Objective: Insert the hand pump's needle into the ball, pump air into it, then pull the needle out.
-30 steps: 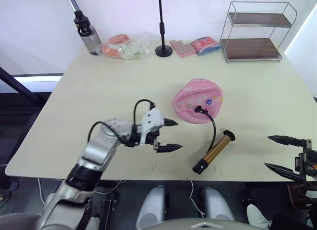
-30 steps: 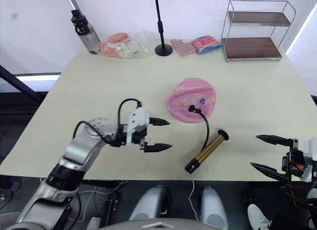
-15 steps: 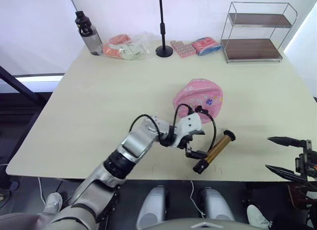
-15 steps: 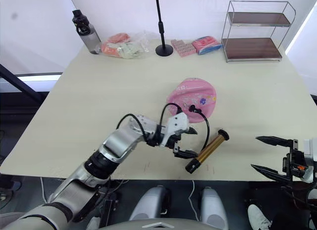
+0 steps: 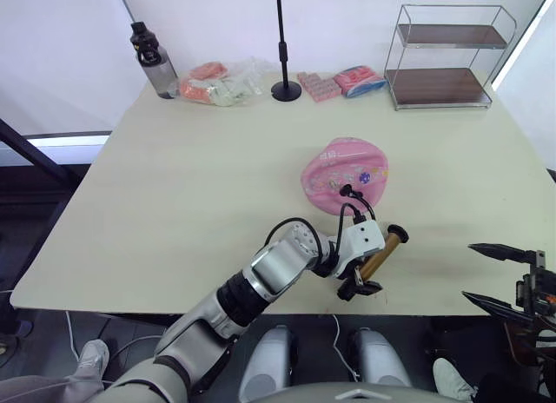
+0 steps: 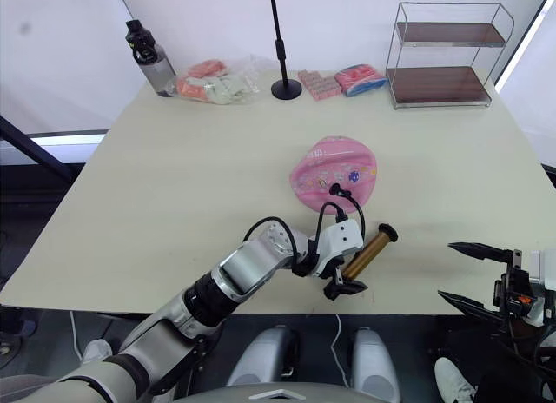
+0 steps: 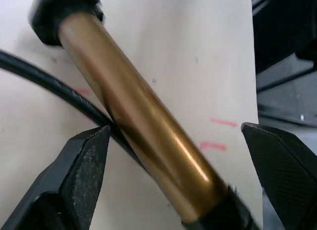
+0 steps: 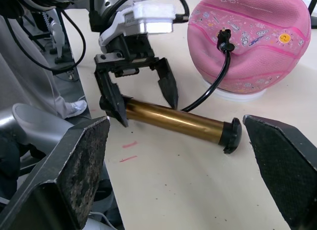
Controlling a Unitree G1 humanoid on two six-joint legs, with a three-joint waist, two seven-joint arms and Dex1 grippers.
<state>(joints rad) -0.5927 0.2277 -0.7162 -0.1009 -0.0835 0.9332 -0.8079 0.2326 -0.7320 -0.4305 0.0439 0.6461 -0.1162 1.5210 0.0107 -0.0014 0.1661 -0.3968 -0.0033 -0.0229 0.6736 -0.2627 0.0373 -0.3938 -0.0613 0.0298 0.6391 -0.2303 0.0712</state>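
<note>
The pink ball [image 5: 345, 170] lies flattish at the table's middle right. A thin black hose [image 5: 360, 210] runs from its valve down to the bronze hand pump [image 5: 380, 254], which lies slanted on the table just in front of the ball. My left gripper [image 5: 367, 269] is open. Its two black fingers [image 8: 167, 86] straddle the pump's cylinder [image 8: 173, 119] near the end closest to me, and the left wrist view shows gaps on both sides. My right gripper [image 5: 497, 277] hangs open and holds nothing, above the table's front right part.
Along the far edge stand a dark bottle [image 5: 150, 61], a clear bag of packets [image 5: 222, 83], a tall black stand [image 5: 285, 83], pink packets [image 5: 316, 83] and a wire shelf [image 5: 441, 56]. The pump lies close to the table's front edge [image 5: 287, 312].
My left arm swept right along the front of the table, from open tabletop to the pump, and its open fingers now straddle the cylinder. The right gripper stayed where it was.
</note>
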